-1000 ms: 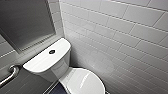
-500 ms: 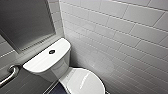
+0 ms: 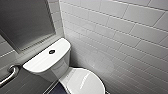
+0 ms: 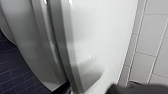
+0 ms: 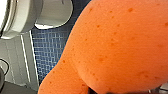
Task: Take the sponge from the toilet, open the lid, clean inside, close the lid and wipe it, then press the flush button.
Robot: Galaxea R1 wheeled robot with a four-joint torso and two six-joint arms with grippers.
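Observation:
The white toilet (image 3: 47, 62) stands against the tiled wall, its lid (image 3: 83, 82) down over the bowl. The dark round flush button (image 3: 52, 51) sits in the middle of the flat tank top. In the right wrist view the orange sponge (image 5: 117, 47) looms very close, with my right gripper shut on it; behind it lie the toilet's white underside (image 5: 37, 15) and the blue tiled floor. The left wrist view looks closely along the toilet's (image 4: 100, 37) smooth white edge, with my left gripper open and holding nothing.
White brick-pattern tiles (image 3: 120, 37) cover the wall right of the toilet. A grey panel (image 3: 25, 22) hangs above the tank, and a metal grab rail (image 3: 10, 73) juts out at the left. Dark blue mosaic floor (image 5: 50, 45) surrounds the base.

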